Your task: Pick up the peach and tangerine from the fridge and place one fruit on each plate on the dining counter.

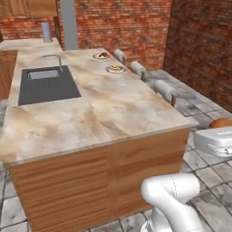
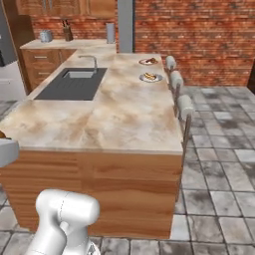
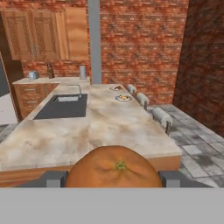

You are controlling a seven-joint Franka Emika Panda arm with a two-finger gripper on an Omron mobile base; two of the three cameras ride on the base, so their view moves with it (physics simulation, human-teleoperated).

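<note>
- Gripper [image 3: 114, 178] clenched on the tangerine [image 3: 114, 168], fingers at its two sides; held short of the dining counter's [image 1: 113, 104] near end
- Judged light, round, soft-skinned and apt to roll; hold at the widest girth, gently
- Plates [image 1: 116, 69] [image 1: 101, 55] at that counter's far end, stool side; sink [image 1: 46, 84] opposite

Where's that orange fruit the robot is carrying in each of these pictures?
Left base view: the tangerine peeks out at the right edge, above the white hand.
Right base view: a sliver of it shows at the far left edge, just above the gripper.
Hand view: bottom centre, between the gripper fingers.
Shared landmark: the dark sink in the dining counter.
</note>
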